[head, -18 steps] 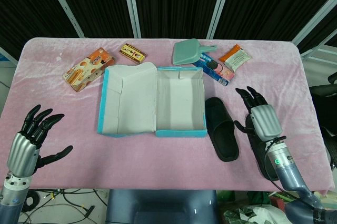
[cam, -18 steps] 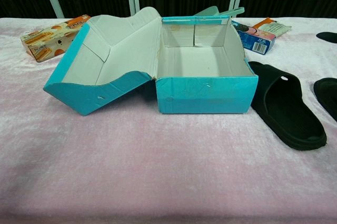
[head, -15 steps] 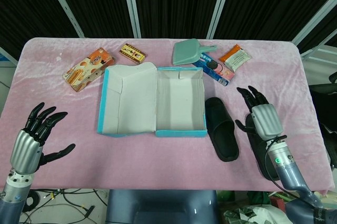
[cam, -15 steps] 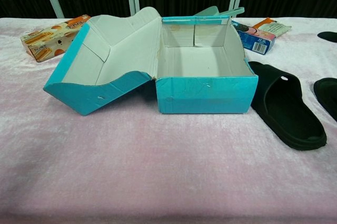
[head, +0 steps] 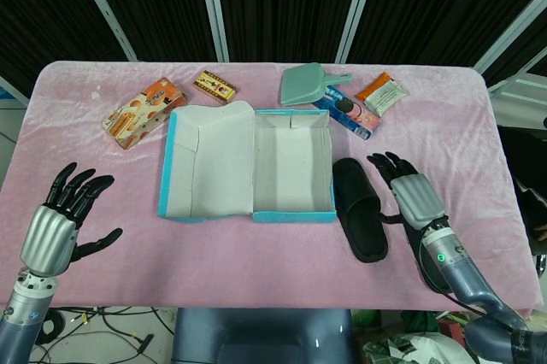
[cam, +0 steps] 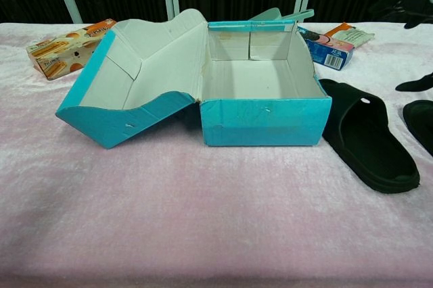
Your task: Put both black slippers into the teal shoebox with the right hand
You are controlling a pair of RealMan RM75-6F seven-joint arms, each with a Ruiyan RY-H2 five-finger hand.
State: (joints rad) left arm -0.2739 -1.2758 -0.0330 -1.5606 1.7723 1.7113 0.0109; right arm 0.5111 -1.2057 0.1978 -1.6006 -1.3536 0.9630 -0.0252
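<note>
The teal shoebox (head: pixel 291 210) stands open in the middle of the table, its lid (head: pixel 209 163) folded out to the left and its white inside bare. One black slipper (head: pixel 359 208) lies just right of the box, toe toward the far side. The second black slipper (cam: pixel 421 122) shows at the chest view's right edge; in the head view my right arm mostly hides it. My right hand (head: pixel 408 193) hovers with fingers spread, just right of the near slipper, holding nothing. My left hand (head: pixel 61 226) is open at the table's front left.
Along the far side lie an orange snack box (head: pixel 141 112), a small brown box (head: pixel 215 85), a teal dustpan (head: pixel 309 86), a blue cookie pack (head: pixel 349 113) and an orange packet (head: pixel 381 93). The pink cloth (head: pixel 256 261) covers the table.
My right hand has moved left and slightly down, closer to the slipper beside the box; its dark fingertips now enter the chest view. My left hand has shifted slightly.
</note>
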